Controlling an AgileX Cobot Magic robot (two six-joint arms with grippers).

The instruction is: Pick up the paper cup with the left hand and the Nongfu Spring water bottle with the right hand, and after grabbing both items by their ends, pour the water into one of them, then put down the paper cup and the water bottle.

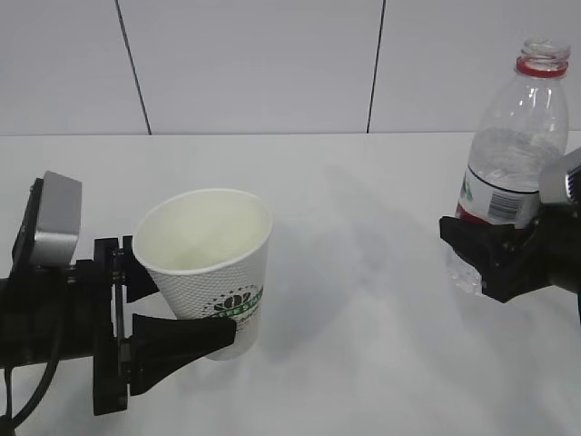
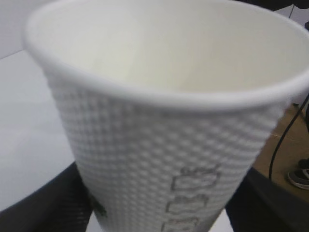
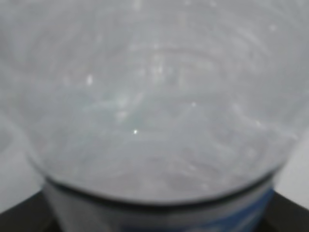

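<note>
While the left hand (image 1: 177, 313) at lower left clamps its fingers on the tilted paper cup's (image 1: 211, 272) lower half, the right hand (image 1: 486, 259) at right grips the upright water bottle (image 1: 513, 145) near its base.

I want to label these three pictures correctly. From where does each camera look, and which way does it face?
Exterior: in front of the table, slanting down at the paper cup, bottle, left gripper and right gripper.
Left wrist: close behind the cup, looking over its rim; black fingers at the bottom corners.
Right wrist: pressed against the blurred bottle; dark finger edges below.
Shared: each wrist's object also appears in the exterior view.
</note>
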